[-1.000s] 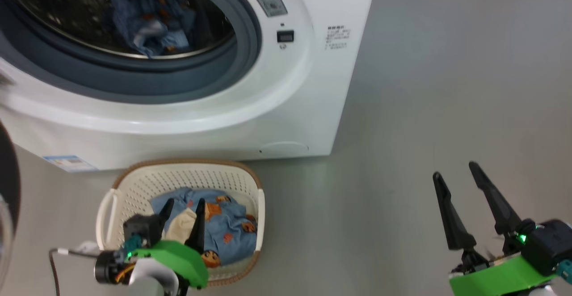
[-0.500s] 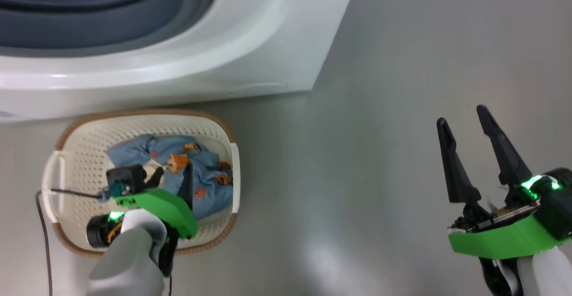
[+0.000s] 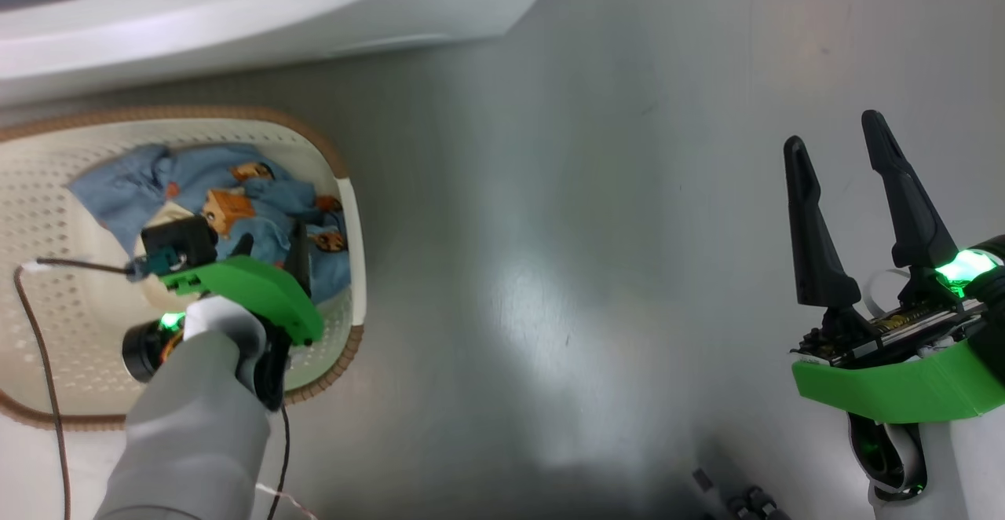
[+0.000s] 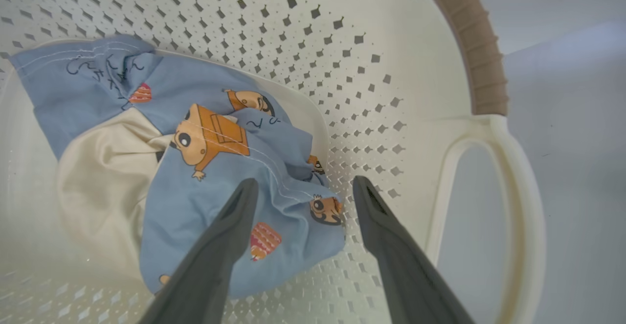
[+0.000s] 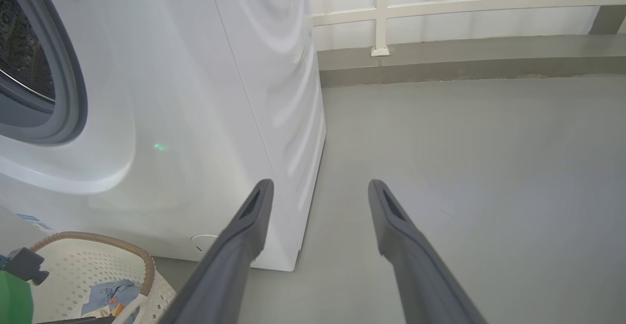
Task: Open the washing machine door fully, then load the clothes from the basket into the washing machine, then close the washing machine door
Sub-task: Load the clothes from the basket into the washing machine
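Note:
The cream perforated basket (image 3: 349,214) with a brown rim stands on the floor at the left, in front of the white washing machine (image 3: 235,1). The clothes (image 3: 196,182), light blue with orange figures plus a cream piece, lie in it. My left gripper (image 3: 271,241) reaches down inside the basket. In the left wrist view it is open (image 4: 303,183), just above the right end of the clothes (image 4: 205,167), close to the basket wall (image 4: 415,118). My right gripper (image 3: 834,131) hangs open over bare floor, far to the right. The washing machine door is out of view.
The right wrist view shows the washing machine's side (image 5: 244,94), its grey gasket (image 5: 73,94) at the left edge, and grey floor (image 5: 464,167) running back to a wall with a white rail (image 5: 381,15). A thin cable (image 3: 47,363) loops over the basket.
The head camera has tilted down, so the washer has slid up mostly out of the picture. My left gripper has sunk lower into the basket, over the clothes. The right gripper stays open.

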Controlling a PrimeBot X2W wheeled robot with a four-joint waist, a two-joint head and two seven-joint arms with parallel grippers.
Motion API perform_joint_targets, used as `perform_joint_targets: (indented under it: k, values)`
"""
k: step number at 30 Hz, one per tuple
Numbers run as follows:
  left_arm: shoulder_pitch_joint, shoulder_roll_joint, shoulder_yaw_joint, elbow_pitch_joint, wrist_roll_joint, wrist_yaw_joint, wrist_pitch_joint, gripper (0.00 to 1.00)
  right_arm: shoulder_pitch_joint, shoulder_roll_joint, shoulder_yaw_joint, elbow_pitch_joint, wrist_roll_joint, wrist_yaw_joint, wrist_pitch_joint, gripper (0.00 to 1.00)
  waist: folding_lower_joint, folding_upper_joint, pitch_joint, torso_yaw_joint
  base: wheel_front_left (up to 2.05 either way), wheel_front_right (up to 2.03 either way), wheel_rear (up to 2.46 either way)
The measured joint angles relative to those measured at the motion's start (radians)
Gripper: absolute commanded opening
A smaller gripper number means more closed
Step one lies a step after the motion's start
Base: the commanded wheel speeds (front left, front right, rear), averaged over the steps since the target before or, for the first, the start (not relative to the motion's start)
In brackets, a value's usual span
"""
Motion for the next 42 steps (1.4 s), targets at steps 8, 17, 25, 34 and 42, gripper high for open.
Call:
perform_joint_targets:
  k: [8, 17, 25, 34, 42]
  values:
    - [-0.055, 0.012, 0.013, 0.009, -0.020, 0.020, 0.024, 1.00, -0.025, 0.000, 0.008, -0.018, 0.000, 0.000, 0.000, 1.00, 0.0000, 0.0000, 0.103, -0.018, 0.00, 0.00, 0.00]
    - [-0.059, 0.025, 0.027, 0.014, -0.036, 0.080, 0.043, 0.93, -0.026, -0.003, 0.015, -0.023, 0.001, 0.000, 0.000, 1.00, -0.0001, 0.0000, 0.168, -0.033, 0.00, 0.00, 0.00]
    - [-0.070, 0.025, 0.023, 0.015, -0.041, 0.080, 0.055, 0.00, -0.026, -0.011, 0.018, -0.026, 0.002, 0.000, 0.000, 1.00, -0.0002, 0.0000, 0.168, -0.028, 0.00, 0.00, 0.00]
    - [-0.067, 0.021, 0.031, 0.016, -0.073, 0.070, -0.005, 0.00, -0.026, -0.018, 0.016, -0.021, 0.002, 0.000, 0.000, 1.00, -0.0002, 0.0000, 0.137, -0.013, 0.00, 0.00, 0.00]
    - [-0.043, 0.026, 0.009, 0.006, -0.032, 0.072, -0.066, 0.00, -0.024, -0.039, 0.019, -0.006, 0.002, 0.000, 0.000, 1.00, -0.0002, 0.0000, 0.080, 0.004, 0.00, 0.00, 0.00]
